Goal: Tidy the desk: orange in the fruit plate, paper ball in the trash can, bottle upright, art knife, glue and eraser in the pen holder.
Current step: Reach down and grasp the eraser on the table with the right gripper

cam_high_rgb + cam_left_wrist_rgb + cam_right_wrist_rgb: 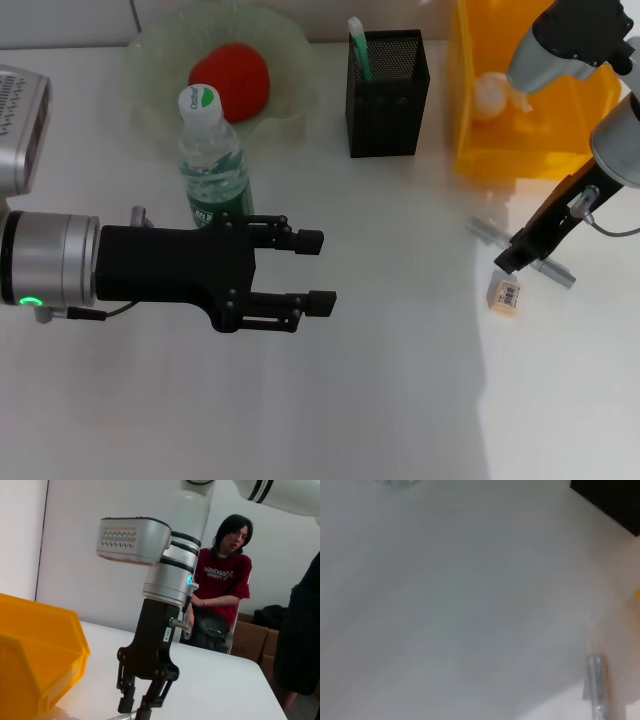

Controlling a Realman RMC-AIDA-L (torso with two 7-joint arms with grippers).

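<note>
Left hand (322, 270) nearest, hovering with fingers spread wide, holding nothing, beside upright bottle (211, 158). Right hand (507, 256) low over silver art knife (545, 267), fingers narrow around it; eraser (507, 294) just beside. Orange (231, 80) in fruit plate (290, 40); paper ball (492, 96) in yellow trash can (530, 140); pen holder (388, 92) between.

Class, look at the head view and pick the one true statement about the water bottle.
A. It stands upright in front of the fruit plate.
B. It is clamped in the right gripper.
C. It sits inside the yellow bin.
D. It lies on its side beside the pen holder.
A: the water bottle stands cap up on the desk, just in front of the fruit plate, with the left gripper beside it and not holding it.
</note>
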